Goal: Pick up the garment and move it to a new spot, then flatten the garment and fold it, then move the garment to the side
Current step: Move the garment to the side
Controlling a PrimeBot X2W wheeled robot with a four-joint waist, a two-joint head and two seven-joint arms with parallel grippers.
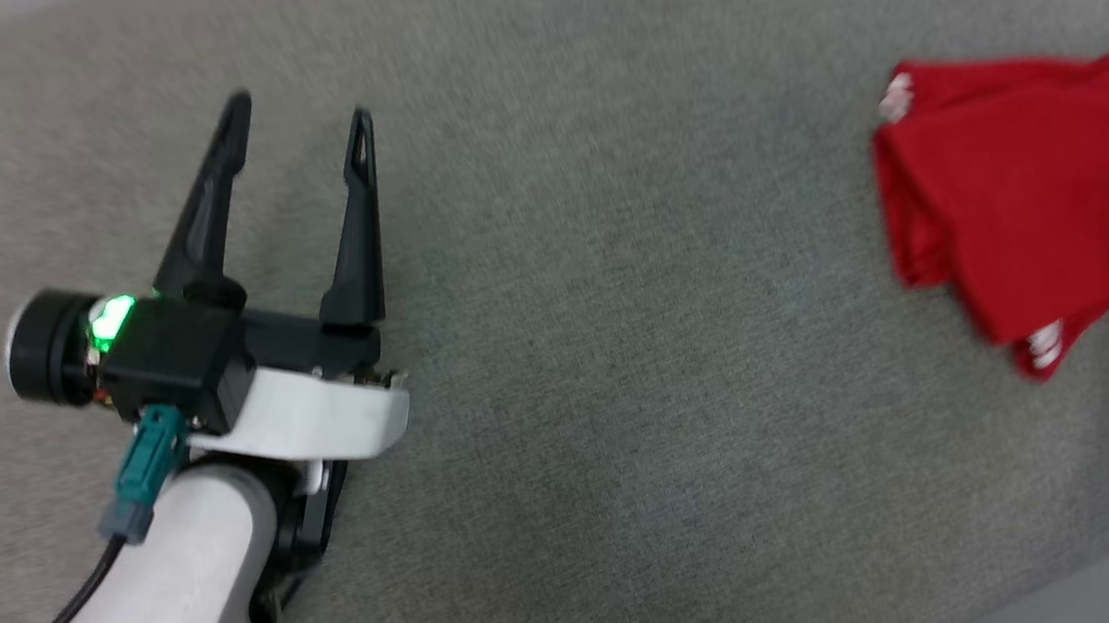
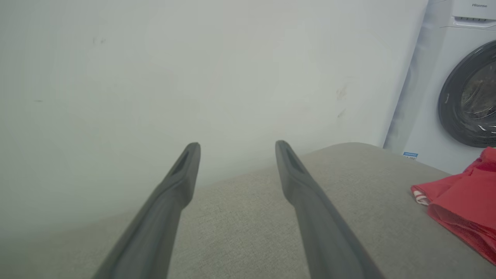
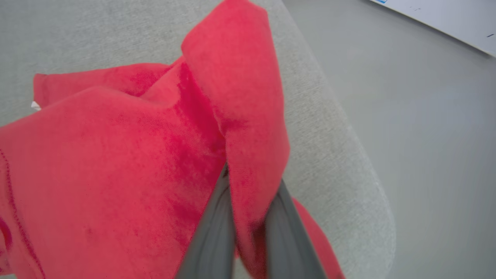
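Note:
The garment (image 1: 1037,209) is a red shirt lying folded and bunched at the right edge of the grey cushioned surface (image 1: 618,346), with bits of white striped trim showing at two corners. In the left wrist view the garment (image 2: 465,201) lies far to the right. My left gripper (image 1: 298,138) stands open over bare grey fabric at the left, well away from it, nothing between its fingers (image 2: 182,170). In the right wrist view my right gripper (image 3: 252,182) is shut on a raised fold of the garment (image 3: 116,155), the cloth pinched between its two fingers.
A white front-loading washing machine (image 2: 461,89) stands against the pale wall (image 2: 193,77) beyond the cushion's far right corner. The cushion's rounded edge (image 3: 360,186) runs just right of the held fold, with grey floor (image 3: 426,116) beyond it.

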